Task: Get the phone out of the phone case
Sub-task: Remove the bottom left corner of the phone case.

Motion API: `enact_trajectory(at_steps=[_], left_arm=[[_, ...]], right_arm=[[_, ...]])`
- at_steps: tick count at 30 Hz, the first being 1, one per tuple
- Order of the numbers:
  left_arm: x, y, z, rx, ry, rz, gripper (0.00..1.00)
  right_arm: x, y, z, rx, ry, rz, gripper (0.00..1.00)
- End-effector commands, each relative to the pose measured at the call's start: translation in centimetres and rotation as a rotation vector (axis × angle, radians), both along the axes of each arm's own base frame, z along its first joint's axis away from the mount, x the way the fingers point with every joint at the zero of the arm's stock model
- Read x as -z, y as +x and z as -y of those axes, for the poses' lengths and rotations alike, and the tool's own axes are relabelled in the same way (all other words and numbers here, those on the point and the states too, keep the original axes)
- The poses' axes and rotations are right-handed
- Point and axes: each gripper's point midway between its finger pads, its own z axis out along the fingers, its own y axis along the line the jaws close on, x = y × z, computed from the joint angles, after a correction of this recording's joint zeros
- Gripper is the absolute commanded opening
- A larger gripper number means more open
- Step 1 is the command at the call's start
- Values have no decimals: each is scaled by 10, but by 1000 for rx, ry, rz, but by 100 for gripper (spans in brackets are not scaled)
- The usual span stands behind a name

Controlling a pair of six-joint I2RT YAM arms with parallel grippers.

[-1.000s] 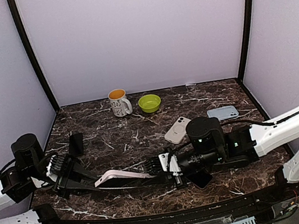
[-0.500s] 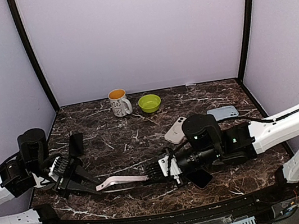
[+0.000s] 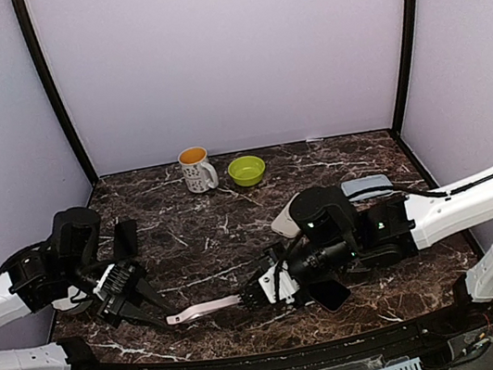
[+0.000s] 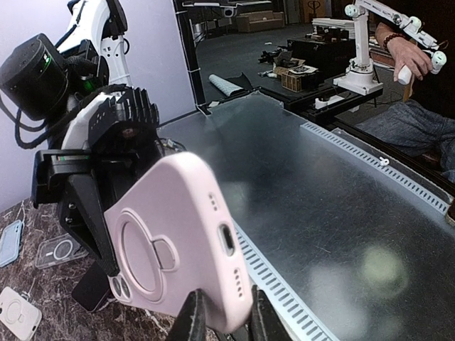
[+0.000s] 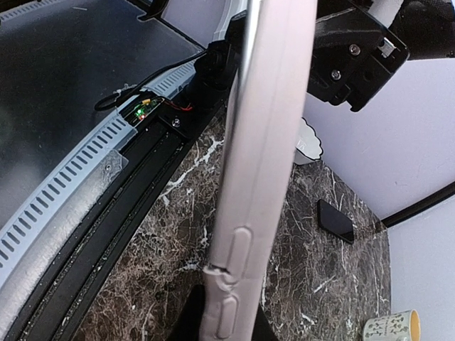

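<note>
L arm: raised, reaching inward.
L gripper (image 3: 168, 320): clamped on pink case (image 3: 206, 308) end.
R arm: raised, stretched leftward.
R gripper (image 3: 249, 297): clamped on opp end.

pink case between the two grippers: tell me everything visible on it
The case is pale pink, matte and rubbery-looking, with rounded corners. Its back has a moulded ring with a short tab; one end edge has a port slot flanked by small holes, and one long edge has raised buttons. It looks held above the table near the front edge, turned up on its long edge. The left gripper is shut on one end, the right gripper on the other. Whether a phone is inside cannot be told.
</note>
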Motion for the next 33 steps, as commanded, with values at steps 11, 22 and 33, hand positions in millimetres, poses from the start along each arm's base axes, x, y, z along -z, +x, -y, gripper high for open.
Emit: enact_trajectory(at_steps=[11,22,33], left_arm=[[22,-1,3,19,166,-184,22],[32,8,8,-21,200,-184,22],[30,21,11,-106,187,-113,28]], right_arm=[[-32,19,-15,-13,97,381,0],[-29,7,-15,-40,95,437,0],[-23,4,-13,-22,84,388,0]])
